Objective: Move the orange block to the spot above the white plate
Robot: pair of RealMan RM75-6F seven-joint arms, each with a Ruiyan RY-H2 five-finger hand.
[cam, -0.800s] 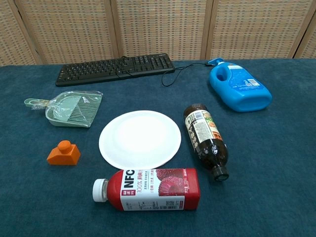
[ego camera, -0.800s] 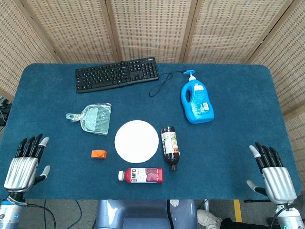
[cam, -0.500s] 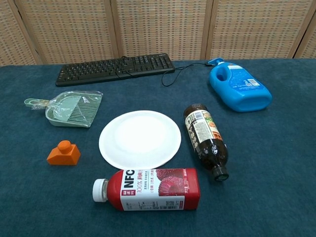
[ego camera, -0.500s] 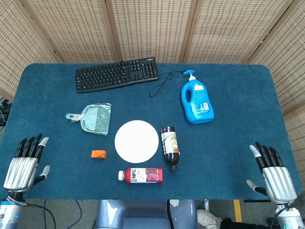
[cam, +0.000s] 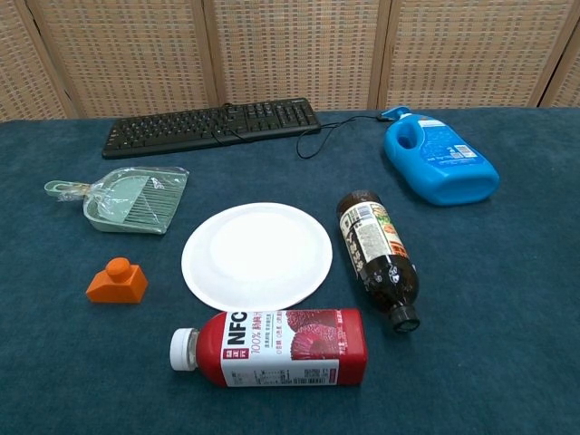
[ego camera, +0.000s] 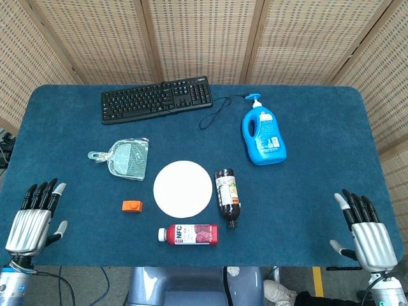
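The small orange block (ego camera: 132, 205) (cam: 117, 281) lies on the blue tabletop just left of the round white plate (ego camera: 183, 189) (cam: 256, 255). My left hand (ego camera: 35, 217) hovers at the table's near left corner, fingers spread and empty, well left of the block. At the near right corner my right hand (ego camera: 364, 229) is also spread and holds nothing. Neither hand shows in the chest view.
A black keyboard (ego camera: 157, 99) with its cable lies at the back. A pale green scoop (ego camera: 124, 157) sits behind the block. A blue detergent bottle (ego camera: 262, 137), a dark bottle (ego camera: 227, 197) right of the plate and a red juice bottle (ego camera: 189, 234) lie nearby.
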